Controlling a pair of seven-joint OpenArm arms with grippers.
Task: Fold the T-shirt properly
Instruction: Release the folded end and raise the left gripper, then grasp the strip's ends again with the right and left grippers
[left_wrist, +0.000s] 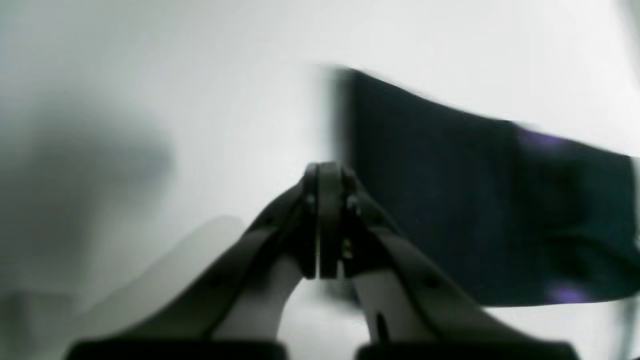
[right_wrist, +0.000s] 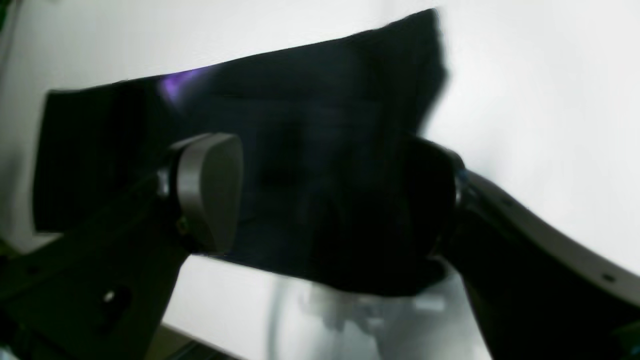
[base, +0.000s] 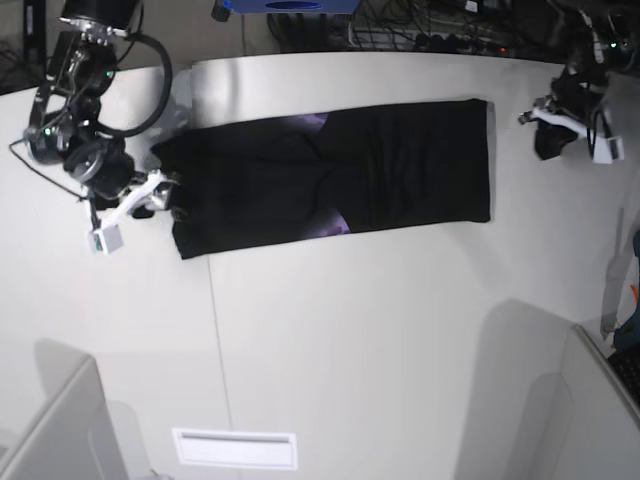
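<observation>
Across the middle of the white table, your T-shirt lies stretched out as a long black band, already folded lengthwise, running from your right arm's side over toward your left arm's side. You can see slivers of purple print peeking out along the top edge near the middle and again at the bottom edge.

Your right gripper is at the shirt's end on the base view's left, over the cloth's edge. In the right wrist view that gripper has its fingers spread wide, one grey pad on one side and a dark one on the other, with the T-shirt filling the space behind them. The view is blurred, so you cannot tell whether the pads touch the fabric.

Your left gripper hangs well apart from the shirt, off beyond its far end, above bare table. The left wrist view shows that gripper with its fingertips pressed together, nothing between them, and the T-shirt lying off to one side, a purple patch showing on it.
</observation>
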